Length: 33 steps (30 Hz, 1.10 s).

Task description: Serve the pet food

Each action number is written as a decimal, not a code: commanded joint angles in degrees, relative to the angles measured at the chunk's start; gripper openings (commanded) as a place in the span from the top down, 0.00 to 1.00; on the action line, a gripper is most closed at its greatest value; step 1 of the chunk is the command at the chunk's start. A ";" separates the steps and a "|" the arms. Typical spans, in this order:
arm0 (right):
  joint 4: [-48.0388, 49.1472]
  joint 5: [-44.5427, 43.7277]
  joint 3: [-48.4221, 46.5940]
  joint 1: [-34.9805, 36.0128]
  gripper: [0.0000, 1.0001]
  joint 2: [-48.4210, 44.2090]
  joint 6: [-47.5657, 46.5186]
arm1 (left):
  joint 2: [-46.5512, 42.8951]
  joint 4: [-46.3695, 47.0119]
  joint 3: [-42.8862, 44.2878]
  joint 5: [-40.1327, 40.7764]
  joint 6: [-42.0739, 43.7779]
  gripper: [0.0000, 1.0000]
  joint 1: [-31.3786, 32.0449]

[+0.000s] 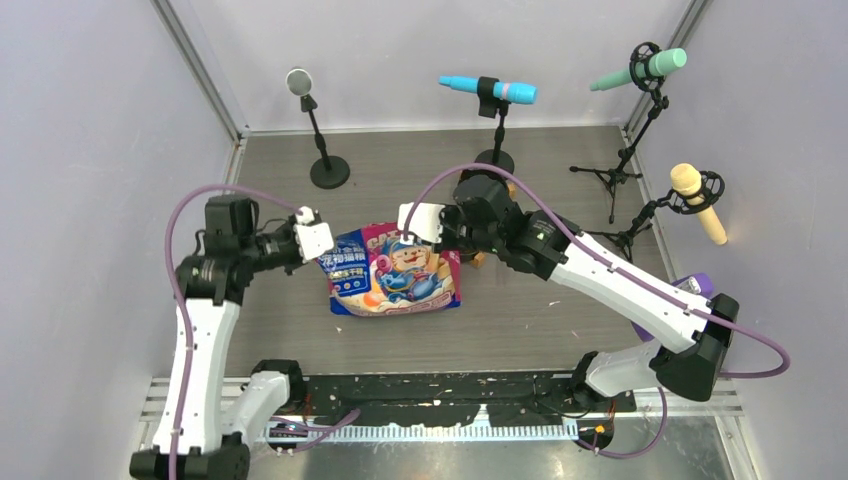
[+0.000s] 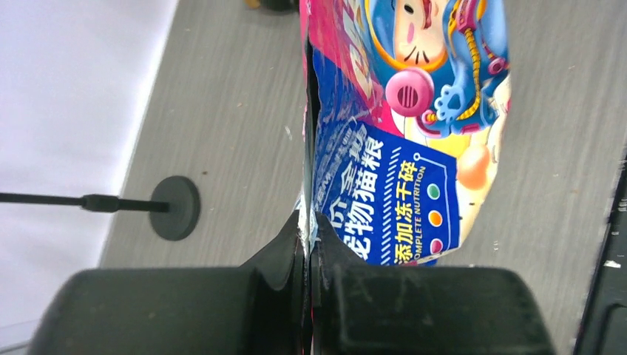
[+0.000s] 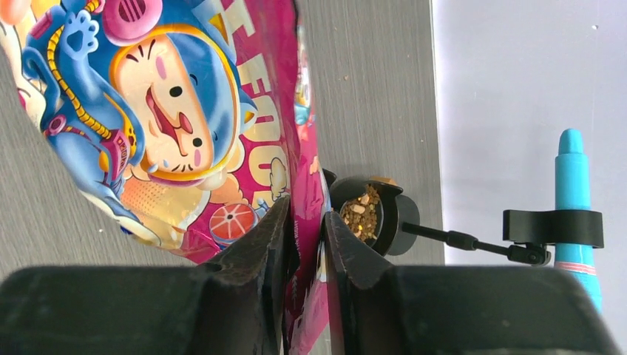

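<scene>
The left claw (image 2: 307, 248) was pinched tight on the left edge of the bag (image 1: 392, 270). The right claw (image 3: 304, 229) was clamped on its upper right edge, so the bag was held between them above the table (image 1: 520, 310). The bag looked thin, glossy and floppy, probably slippery and saggy with loose weight inside. Its flat sealed edges seemed the surest hold. Just beyond the bag's right edge sat a black bowl (image 3: 399, 222) holding brown kibble (image 3: 361, 213). Microphones (image 1: 497, 92) stood farther behind the bag.

bag (image 1: 395, 270): pink/blue glossy, cartoon art, mid-table | kibble (image 3: 361, 213): brown, in blk bowl (image 3: 398, 222) beside bag
</scene>
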<state>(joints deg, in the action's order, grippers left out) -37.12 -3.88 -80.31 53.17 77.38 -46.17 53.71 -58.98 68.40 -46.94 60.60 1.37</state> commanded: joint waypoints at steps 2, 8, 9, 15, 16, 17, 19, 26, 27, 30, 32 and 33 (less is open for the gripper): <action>7.53 -3.03 3.48 -3.06 0.95 -1.14 1.95 | -9.16 12.40 -11.52 4.32 -1.92 1.00 -0.49; 9.61 -3.35 3.10 -4.27 0.95 -1.79 5.19 | -13.76 19.24 -14.95 11.94 -7.35 1.00 -0.04; 9.68 -3.21 3.16 -4.28 0.95 -1.93 5.52 | -14.50 21.78 -15.91 14.32 -10.64 1.00 0.26; 8.09 5.55 -0.36 -4.30 0.95 -1.82 8.11 | -15.71 26.54 -16.64 15.15 -18.26 1.00 0.74; 7.58 9.33 -1.37 -4.30 0.95 -1.46 9.10 | -15.43 26.08 -16.37 13.54 -17.77 1.00 0.74; 5.99 11.53 -3.96 -4.30 0.90 -0.33 9.40 | -15.13 25.46 -16.11 11.74 -17.07 1.00 0.74; 4.01 19.18 -8.30 -4.17 0.67 2.09 10.89 | -14.58 24.13 -16.02 7.88 -15.06 1.00 0.80; 4.78 29.47 -16.36 -2.02 0.34 10.77 11.36 | -14.41 23.04 -17.08 3.43 -12.52 1.00 1.05; 5.61 30.67 -16.80 -1.73 0.34 11.52 11.85 | -14.33 23.14 -17.01 3.43 -12.52 1.00 1.08; 7.88 31.62 -19.43 -0.88 0.33 15.37 12.32 | -13.93 23.12 -16.28 3.48 -12.90 1.00 1.13; 8.67 30.90 -19.95 0.37 0.32 16.77 11.92 | -13.59 23.22 -15.82 3.39 -13.33 1.00 1.11; 9.23 30.62 -19.78 0.72 0.32 16.98 11.57 | -13.49 23.25 -15.65 3.57 -13.31 1.00 1.10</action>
<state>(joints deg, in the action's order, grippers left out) -32.21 24.34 -97.32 52.25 92.49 -35.00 39.27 -36.42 51.40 -41.25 47.37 2.61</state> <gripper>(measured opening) 0.674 0.023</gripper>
